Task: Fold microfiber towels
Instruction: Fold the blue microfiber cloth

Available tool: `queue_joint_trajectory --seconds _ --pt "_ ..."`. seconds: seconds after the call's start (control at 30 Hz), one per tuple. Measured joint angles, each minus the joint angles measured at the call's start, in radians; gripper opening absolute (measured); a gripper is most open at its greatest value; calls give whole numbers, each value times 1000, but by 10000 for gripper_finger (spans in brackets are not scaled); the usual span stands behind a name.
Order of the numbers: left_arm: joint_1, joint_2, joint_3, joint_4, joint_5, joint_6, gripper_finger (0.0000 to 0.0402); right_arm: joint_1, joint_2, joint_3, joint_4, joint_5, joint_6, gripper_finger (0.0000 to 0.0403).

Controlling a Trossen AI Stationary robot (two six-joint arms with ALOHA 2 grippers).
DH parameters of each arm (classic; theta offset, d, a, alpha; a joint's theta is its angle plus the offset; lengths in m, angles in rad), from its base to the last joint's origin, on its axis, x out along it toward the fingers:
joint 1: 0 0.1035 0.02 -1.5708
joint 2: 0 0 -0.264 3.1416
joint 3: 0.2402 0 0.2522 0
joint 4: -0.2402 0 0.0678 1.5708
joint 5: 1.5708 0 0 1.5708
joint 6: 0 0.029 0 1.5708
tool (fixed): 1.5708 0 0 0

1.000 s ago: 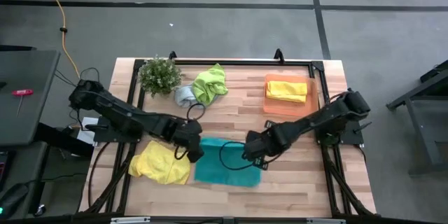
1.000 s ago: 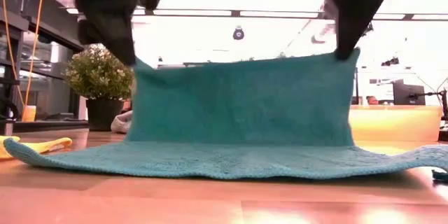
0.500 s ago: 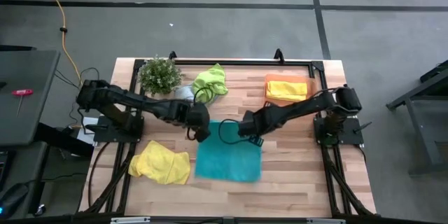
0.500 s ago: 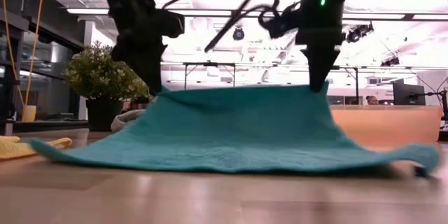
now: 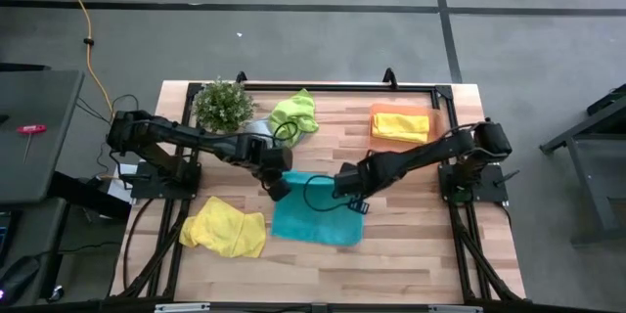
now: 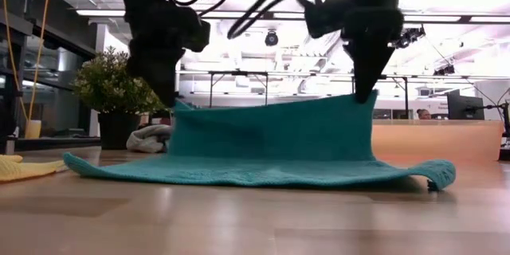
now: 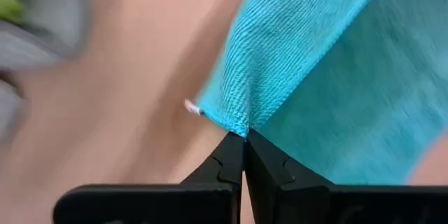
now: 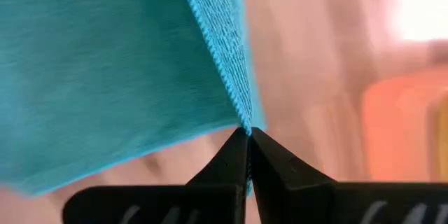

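Wooden table (image 5: 411, 245): left hand (image 5: 277, 188) and right hand (image 5: 350, 194) each pinch a corner of the teal towel (image 5: 315, 225), lifting that edge.

Floor (image 5: 293, 29): grey, smooth, crossed by dark seam lines, one running across beyond the surface and one running away from it. A yellow cable (image 5: 76, 5) trails over the floor at far left. Surface (image 5: 411, 245): pale wood planks, framed by a black metal frame (image 5: 323, 86). A dark grey table (image 5: 34, 132) stands left of it, with a small red-handled tool (image 5: 29, 129) lying on top. A dark stand (image 5: 592, 132) sits at the right edge. Low view: bright ceiling light strips (image 6: 239, 14), very strong backlight, a monitor (image 6: 464, 106) far right.
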Motion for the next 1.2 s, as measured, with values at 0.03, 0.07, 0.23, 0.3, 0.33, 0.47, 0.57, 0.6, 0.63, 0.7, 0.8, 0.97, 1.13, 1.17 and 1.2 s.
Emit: queue_joint_trajectory --seconds 0.03,0.07,0.23,0.3,0.33,0.47,0.57,0.6,0.63,0.7,0.8,0.97,1.13,1.17,1.2 --pt "-7 0 0 -10 22 -10 0 12 -3 0 1 -14 4 0" --pt "-15 0 0 -17 37 -19 0 25 -6 0 8 -30 7 0" --pt "-76 0 0 -17 79 -68 0 94 -6 0 44 -115 32 0" --pt "-101 0 0 -14 107 -92 0 120 -4 0 54 -135 59 0" --pt "-114 0 1 -12 120 -105 0 132 -5 0 61 -147 69 0" --pt "-169 0 1 -12 124 -150 0 177 -4 0 106 -171 108 0" --pt "-202 0 1 -10 119 -179 0 201 -1 -10 157 -186 137 0" --pt "-211 0 1 -6 117 -188 0 207 -1 -21 175 -200 152 0" --pt "-219 0 1 1 116 -196 0 211 -1 -38 201 -215 168 0" --pt "-234 0 1 14 115 -213 0 222 0 -75 253 -239 204 0" --pt "-253 0 1 38 112 -234 0 237 0 -113 295 -241 250 0" --pt "-285 0 0 61 112 -273 0 245 1 -126 329 -245 264 0" --pt "-308 12 -1 60 104 -293 0 244 1 -126 336 -239 262 0" --pt "-311 12 0 66 103 -293 0 245 1 -126 336 -240 260 0" --pt "-313 16 0 73 95 -293 0 245 1 -126 336 -240 258 0"
